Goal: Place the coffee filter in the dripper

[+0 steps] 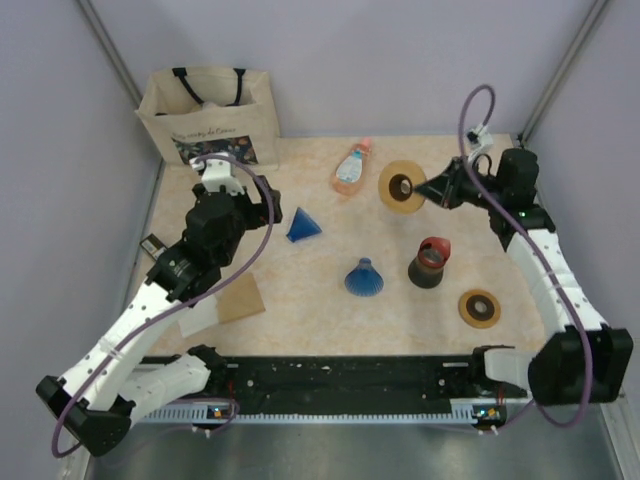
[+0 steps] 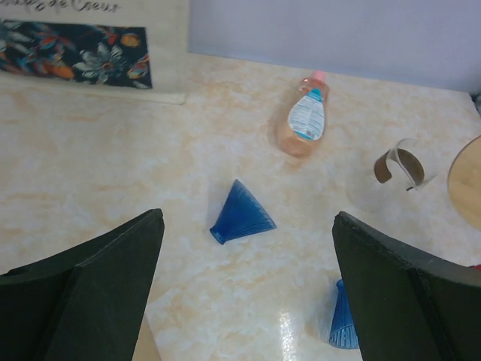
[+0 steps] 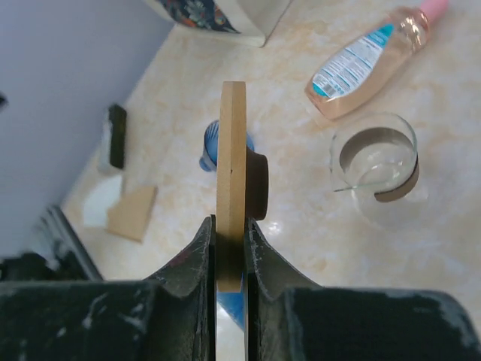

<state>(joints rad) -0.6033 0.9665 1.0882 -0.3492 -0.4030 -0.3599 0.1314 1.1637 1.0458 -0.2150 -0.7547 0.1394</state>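
Two blue ribbed cone coffee filters lie on the table: one on its side (image 1: 303, 225) (image 2: 242, 214), the other standing wide end down (image 1: 365, 278) (image 2: 342, 320). My left gripper (image 1: 262, 205) (image 2: 248, 216) is wide open and holds nothing, just left of the fallen cone and above the table. My right gripper (image 1: 427, 188) (image 3: 231, 226) is shut on the rim of a round wooden dripper ring with a dark collar (image 1: 403, 186) (image 3: 231, 150), held up off the table. A second wooden ring (image 1: 479, 308) lies flat at the front right.
A black cup with a red rim (image 1: 430, 262) stands right of the upright cone. A pink bottle (image 1: 351, 167) (image 2: 304, 116) lies at the back, with a small glass vessel (image 3: 376, 165) (image 2: 402, 165) near it. A tote bag (image 1: 210, 115) stands back left. Tan paper (image 1: 240, 298) lies by the left arm.
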